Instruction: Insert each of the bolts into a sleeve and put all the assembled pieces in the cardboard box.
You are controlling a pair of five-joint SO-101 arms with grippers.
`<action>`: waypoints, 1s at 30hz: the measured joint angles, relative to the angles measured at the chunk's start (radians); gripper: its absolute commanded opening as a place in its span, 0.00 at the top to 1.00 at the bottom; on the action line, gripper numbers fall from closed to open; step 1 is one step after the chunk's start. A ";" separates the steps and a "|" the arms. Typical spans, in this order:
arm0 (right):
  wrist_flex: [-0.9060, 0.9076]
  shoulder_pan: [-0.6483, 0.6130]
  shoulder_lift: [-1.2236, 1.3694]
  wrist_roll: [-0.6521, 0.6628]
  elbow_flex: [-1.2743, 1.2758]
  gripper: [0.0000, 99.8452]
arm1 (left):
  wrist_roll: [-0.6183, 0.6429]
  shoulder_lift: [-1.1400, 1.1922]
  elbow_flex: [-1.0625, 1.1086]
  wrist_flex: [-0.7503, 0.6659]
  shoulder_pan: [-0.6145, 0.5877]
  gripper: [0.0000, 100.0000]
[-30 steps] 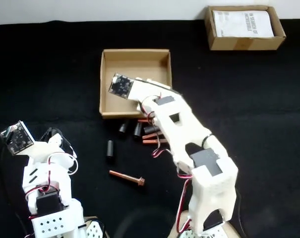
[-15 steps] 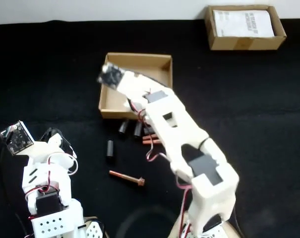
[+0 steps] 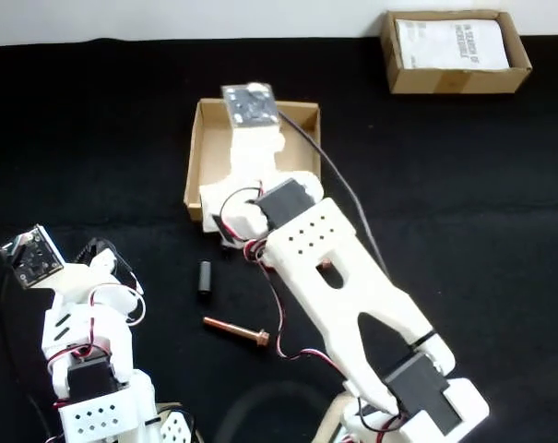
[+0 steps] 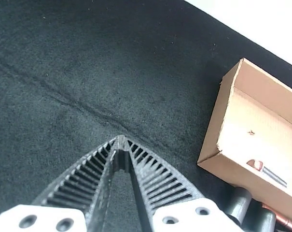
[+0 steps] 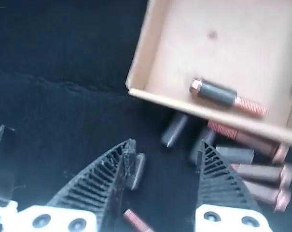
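Observation:
The cardboard box (image 3: 207, 152) lies mid-table, with my right arm raised over it. In the right wrist view one assembled piece (image 5: 217, 92), a copper bolt in a dark sleeve, rests on the box floor (image 5: 218, 43). My right gripper (image 5: 164, 157) hangs open and empty above the loose parts in front of the box: dark sleeves (image 5: 174, 129) and several copper bolts (image 5: 261, 172). A lone sleeve (image 3: 205, 277) and a lone bolt (image 3: 235, 330) lie nearer the arms. My left gripper (image 4: 120, 141) is shut and empty, low over the black cloth left of the box (image 4: 261, 116).
A second cardboard box (image 3: 456, 53) holding a printed sheet stands at the back right. Black cloth covers the table (image 3: 463, 203). The left arm's base (image 3: 85, 369) sits at the front left, and the right arm's red wires hang over the parts pile.
My right arm has lifted, and its wrist turned over the box's front left part. The box shifted slightly. The left arm has stayed still.

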 measured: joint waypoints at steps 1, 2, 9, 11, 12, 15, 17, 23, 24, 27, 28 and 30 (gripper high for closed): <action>0.006 -0.003 0.018 -0.035 0.000 0.82 | 0.000 0.000 0.000 0.000 0.000 0.98; 0.006 -0.005 0.043 -0.061 0.000 0.82 | 0.000 0.000 0.000 0.000 0.000 0.98; 0.000 -0.055 0.255 -0.140 -0.006 0.82 | 0.000 0.000 0.000 0.000 0.000 0.98; -0.015 -0.089 0.298 -0.143 -0.006 0.82 | 0.000 0.000 0.000 0.000 0.000 0.98; -0.026 -0.106 0.315 -0.143 -0.006 0.82 | 0.000 0.000 0.000 0.000 0.000 0.98; -0.055 -0.153 0.341 -0.143 -0.006 0.82 | 0.000 0.000 0.000 0.000 0.000 0.98; -0.066 -0.181 0.350 -0.143 -0.006 0.82 | 0.000 0.000 0.000 0.000 0.000 0.98; -0.068 -0.210 0.388 -0.143 -0.006 0.82 | 0.000 0.000 0.000 0.000 0.000 0.98; -0.068 -0.210 0.399 -0.143 -0.006 0.82 | 0.000 0.000 0.000 0.000 0.000 0.98; -0.072 -0.210 0.434 -0.143 -0.008 0.82 | 0.000 0.000 0.000 0.000 0.000 0.98; -0.080 -0.210 0.445 -0.143 -0.008 0.83 | 0.000 0.000 0.000 0.000 0.000 0.98; -0.106 -0.210 0.462 -0.143 -0.008 0.85 | 0.000 0.000 0.000 0.000 0.000 0.98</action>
